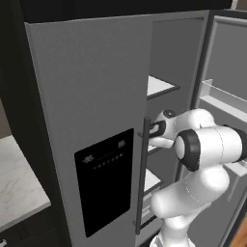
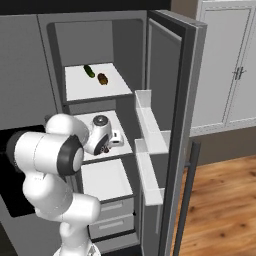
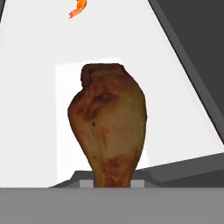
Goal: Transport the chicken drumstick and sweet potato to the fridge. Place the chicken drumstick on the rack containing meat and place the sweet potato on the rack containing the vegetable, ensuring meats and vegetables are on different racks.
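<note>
Task status: the sweet potato [image 2: 102, 78] lay on the top shelf of the fridge [image 2: 165, 75], beside a green vegetable [image 2: 89, 71]; that half was judged complete. The chicken drumstick [image 3: 108, 122] remained unplaced. My claw [image 2: 113, 141] was clamped on it, above the fridge's middle shelf [image 2: 122, 142].

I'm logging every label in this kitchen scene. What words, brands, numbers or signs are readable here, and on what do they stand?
None can be read.
Dispenser panel on the closed fridge door: rows of small pale marks, too small and blurred to read.
Chicken drumstick, shelves, open door: no text.
</note>
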